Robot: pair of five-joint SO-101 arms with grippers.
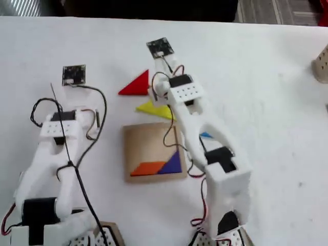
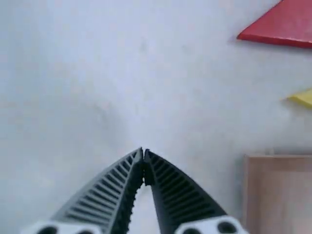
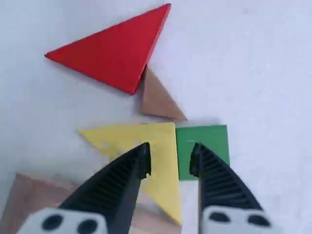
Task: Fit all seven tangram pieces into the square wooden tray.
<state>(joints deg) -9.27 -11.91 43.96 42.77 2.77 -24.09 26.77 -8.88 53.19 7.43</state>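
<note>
Your right gripper (image 3: 169, 157) hangs open above the yellow triangle (image 3: 160, 139); your left gripper (image 2: 144, 155) is closed over the table (image 2: 73, 87).

A white table (image 1: 277, 92) spreads across nearly the whole high view, matte and evenly lit, with only soft shadows on it. Beyond its far edge runs a dark band (image 1: 154, 7). Up in the far left corner there is a pale ribbed patch (image 1: 20, 6). Over on the far right are a grey striped surface (image 1: 266, 10) and a sliver of red (image 1: 324, 13). At the right edge, a tan board with rows of holes (image 1: 322, 64) pokes in.
</note>
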